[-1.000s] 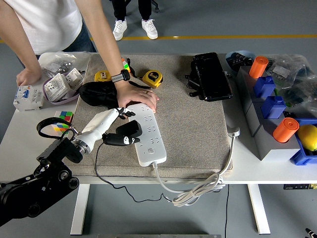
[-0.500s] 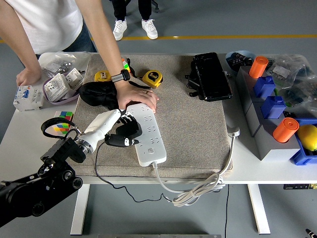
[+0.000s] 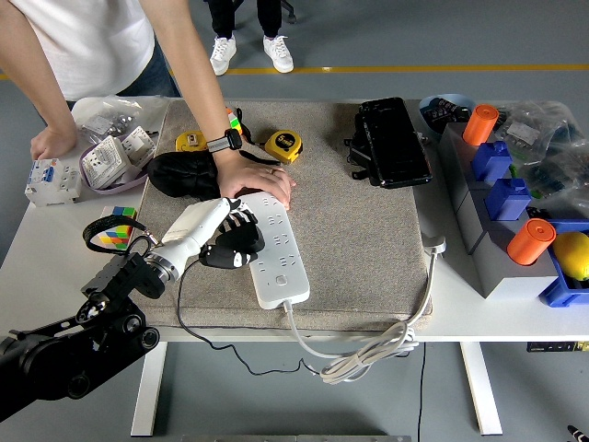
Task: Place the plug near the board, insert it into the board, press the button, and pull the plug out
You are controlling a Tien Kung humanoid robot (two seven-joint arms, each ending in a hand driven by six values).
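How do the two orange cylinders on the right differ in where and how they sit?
The far orange cylinder stands at the back end of the grey block, near the blue bowl; the near orange cylinder is at its front end, beside the yellow fruit. The far one leans slightly, the near one more. Both are plain orange, similar in size.
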